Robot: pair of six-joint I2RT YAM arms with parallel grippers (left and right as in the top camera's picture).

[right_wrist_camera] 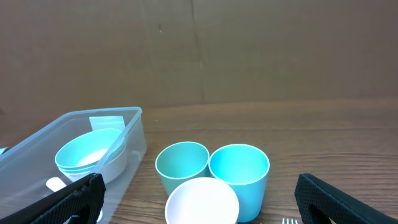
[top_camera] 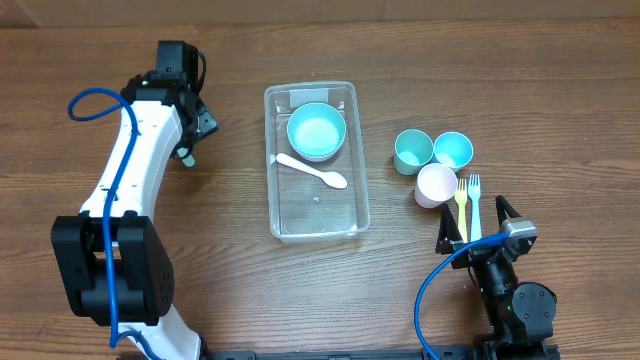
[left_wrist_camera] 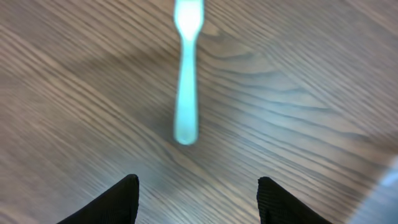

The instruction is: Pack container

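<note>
Container (top_camera: 318, 228) sits mid-worktop (top_camera: 520, 70), holding blue bowls (top_camera: 316, 131) and a white spoon (top_camera: 312, 171). Left arm reaches far out; left gripper (left_wrist_camera: 196, 202) fingers apart above a pale green utensil (left_wrist_camera: 186, 93). Right gripper (top_camera: 478, 226) fingers apart, raised, near cups (top_camera: 412, 150).

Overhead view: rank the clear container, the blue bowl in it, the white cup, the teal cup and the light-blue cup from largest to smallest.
1. container
2. blue bowl
3. white cup, teal cup and light-blue cup: these look nearly alike, so I will not rank them.
</note>
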